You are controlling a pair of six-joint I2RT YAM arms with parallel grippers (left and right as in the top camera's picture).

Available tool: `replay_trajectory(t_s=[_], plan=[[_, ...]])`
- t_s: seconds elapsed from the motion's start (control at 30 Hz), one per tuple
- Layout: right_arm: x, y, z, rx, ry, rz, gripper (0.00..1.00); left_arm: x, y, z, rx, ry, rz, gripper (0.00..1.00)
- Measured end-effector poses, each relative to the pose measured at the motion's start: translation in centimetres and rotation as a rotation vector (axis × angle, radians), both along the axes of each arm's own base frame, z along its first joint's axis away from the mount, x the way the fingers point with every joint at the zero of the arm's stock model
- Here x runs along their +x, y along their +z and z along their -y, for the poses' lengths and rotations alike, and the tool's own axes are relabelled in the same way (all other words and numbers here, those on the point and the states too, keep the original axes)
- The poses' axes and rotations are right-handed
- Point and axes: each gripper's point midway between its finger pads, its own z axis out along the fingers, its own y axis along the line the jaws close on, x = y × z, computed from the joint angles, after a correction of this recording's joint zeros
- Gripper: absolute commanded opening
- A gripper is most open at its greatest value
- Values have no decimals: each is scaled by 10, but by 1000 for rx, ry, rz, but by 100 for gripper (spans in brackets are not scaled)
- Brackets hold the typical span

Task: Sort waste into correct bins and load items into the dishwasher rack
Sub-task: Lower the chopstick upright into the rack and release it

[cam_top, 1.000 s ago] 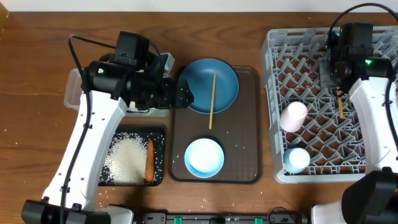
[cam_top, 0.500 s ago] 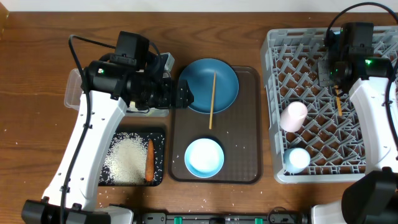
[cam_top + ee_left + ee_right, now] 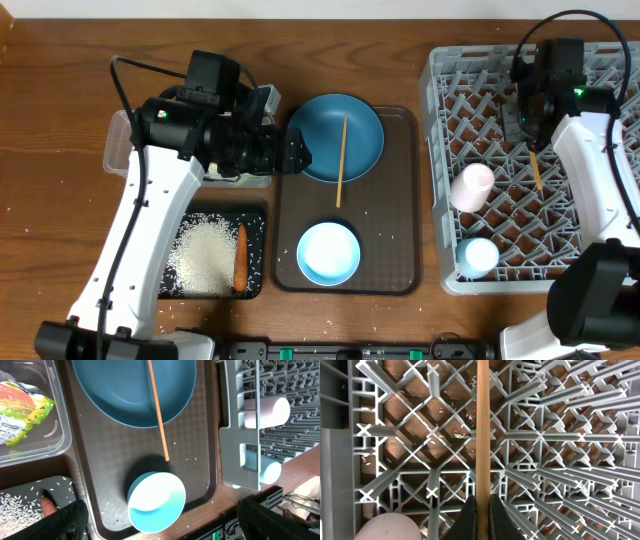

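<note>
The right pincer (image 3: 481, 510) was clamped on a wooden chopstick (image 3: 483, 425) above the dishwasher rack (image 3: 438, 120). Left of the rack, the left pincer (image 3: 165, 520) hung spread wide and empty over the second chopstick (image 3: 157, 410), which lay across the dark blue plate (image 3: 115, 405).

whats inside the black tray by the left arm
Loose white rice and a small orange carrot lie in the black tray. The left arm covers its left side, so anything there is hidden.

The wooden table (image 3: 50, 250) carries clear tub (image 3: 116, 155), black tray (image 3: 256, 224), brown tray (image 3: 395, 240), grey rack (image 3: 439, 120).
</note>
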Motion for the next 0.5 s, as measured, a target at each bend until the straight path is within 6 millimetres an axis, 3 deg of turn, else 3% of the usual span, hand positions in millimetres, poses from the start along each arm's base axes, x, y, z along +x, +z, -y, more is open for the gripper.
replay_trajectory(t_s=[0.23,0.5], plan=[[0,0,0,1,1,0,9,0,0,0,0,0,0,97],[0,0,-1,4,3,-1,6,0,0,0,0,0,-1,97]])
